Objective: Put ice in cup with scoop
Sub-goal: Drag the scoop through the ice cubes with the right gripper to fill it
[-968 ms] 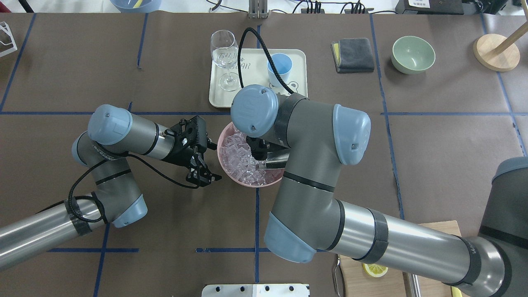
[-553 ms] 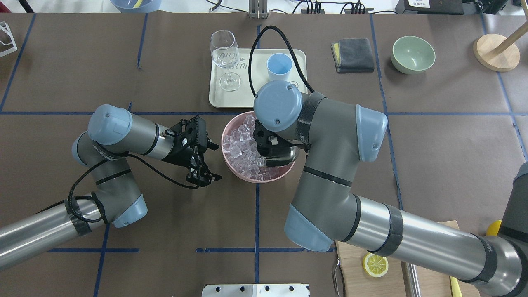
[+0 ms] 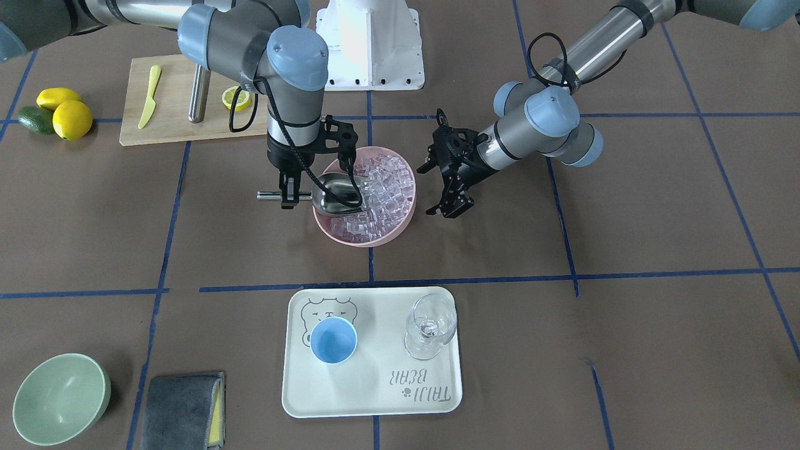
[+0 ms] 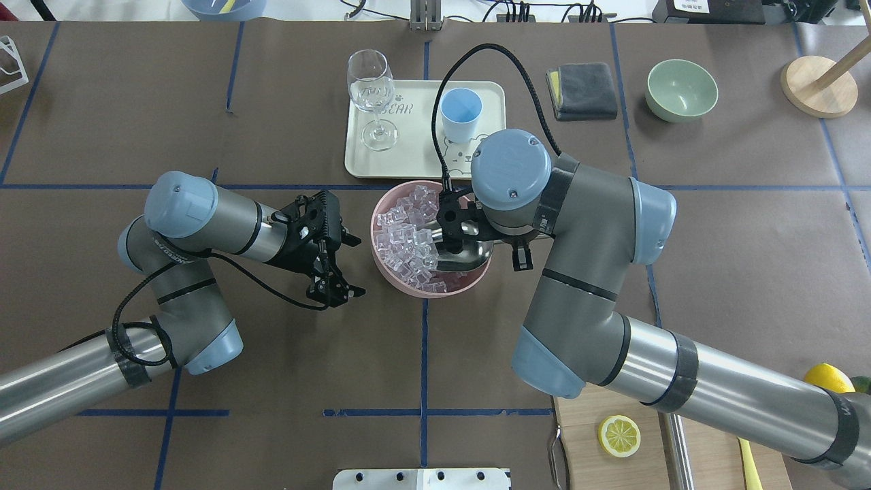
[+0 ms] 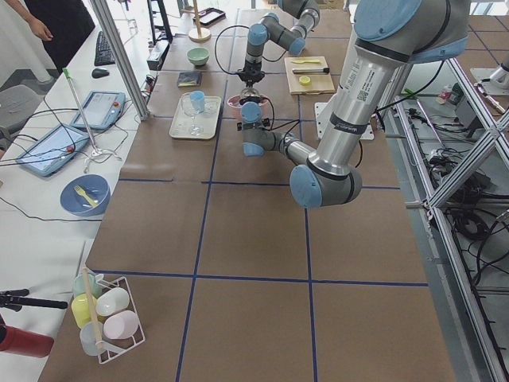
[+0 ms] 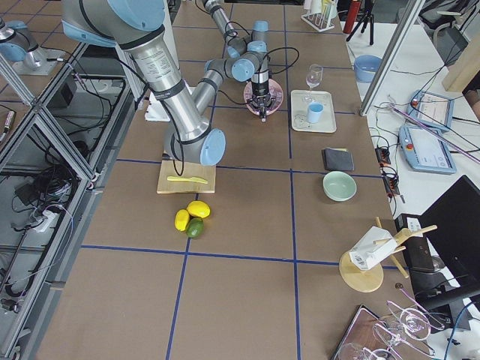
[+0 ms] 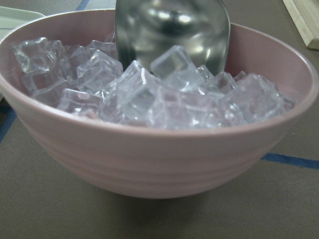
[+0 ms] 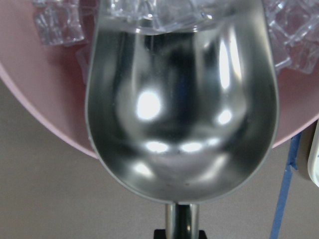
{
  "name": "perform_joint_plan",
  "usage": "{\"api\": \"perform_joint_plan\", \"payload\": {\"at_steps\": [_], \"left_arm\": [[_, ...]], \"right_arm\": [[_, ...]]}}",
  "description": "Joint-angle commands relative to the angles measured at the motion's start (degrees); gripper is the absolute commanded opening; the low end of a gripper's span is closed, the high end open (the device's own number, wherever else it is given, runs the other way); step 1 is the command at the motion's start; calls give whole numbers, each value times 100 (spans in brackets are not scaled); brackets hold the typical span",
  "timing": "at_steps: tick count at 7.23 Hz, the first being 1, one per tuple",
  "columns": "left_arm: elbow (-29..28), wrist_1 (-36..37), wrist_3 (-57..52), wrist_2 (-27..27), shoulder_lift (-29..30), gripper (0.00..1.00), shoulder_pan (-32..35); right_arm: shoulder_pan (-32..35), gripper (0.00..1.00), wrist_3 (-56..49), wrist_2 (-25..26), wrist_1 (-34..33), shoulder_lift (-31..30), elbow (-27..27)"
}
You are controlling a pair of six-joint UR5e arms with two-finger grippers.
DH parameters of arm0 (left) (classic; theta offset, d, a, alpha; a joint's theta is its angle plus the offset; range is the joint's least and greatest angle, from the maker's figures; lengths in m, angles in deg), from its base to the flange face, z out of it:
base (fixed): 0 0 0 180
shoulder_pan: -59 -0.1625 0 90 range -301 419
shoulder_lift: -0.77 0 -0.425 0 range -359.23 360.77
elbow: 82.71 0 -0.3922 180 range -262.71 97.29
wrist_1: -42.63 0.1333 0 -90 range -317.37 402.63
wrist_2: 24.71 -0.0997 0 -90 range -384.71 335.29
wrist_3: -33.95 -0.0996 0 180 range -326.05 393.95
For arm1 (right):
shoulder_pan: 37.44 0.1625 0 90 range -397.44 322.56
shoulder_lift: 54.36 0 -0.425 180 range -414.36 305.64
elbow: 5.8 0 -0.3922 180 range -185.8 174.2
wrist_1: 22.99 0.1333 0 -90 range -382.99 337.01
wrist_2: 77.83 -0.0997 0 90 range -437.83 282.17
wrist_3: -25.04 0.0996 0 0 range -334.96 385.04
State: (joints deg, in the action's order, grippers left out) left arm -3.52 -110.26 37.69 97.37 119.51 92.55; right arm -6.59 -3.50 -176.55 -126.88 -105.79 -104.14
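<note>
Steel scoop (image 3: 331, 194), one, cup (image 3: 334, 339), one, bowl (image 3: 357, 240) of ice (image 3: 387, 187), one

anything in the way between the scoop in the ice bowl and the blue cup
Nothing visible. Between the scoop and the cup lie only the pink bowl's rim, bare table and tray. The wine glass stands aside.

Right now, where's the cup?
Overhead view: the cup stands on the right half of the cream tray, right of the wine glass, just beyond the pink bowl of ice.
</note>
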Motion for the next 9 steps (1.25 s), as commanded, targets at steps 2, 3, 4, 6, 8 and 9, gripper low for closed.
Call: {"api": "perform_joint_plan", "payload": {"at_steps": [2,3,4,6,8,9], "left_arm": [[0,13,-5,0,0,100,2],[0,13,-5,0,0,100,2],[0,13,-5,-9,0,100,2],[0,22,-5,-9,0,100,2],[9,31,-5,-9,0,100,2],[9,31,4,-9,0,100,11]], "right_arm": [[96,0,50,-418,841,-288,17],[140,0,85,-516,878,-289,8],[202,0,86,-621,887,-289,8],[298,0,86,-876,896,-280,8],[395,0,86,-1034,896,-280,8],[465,0,94,-1148,1096,-289,17]]}}
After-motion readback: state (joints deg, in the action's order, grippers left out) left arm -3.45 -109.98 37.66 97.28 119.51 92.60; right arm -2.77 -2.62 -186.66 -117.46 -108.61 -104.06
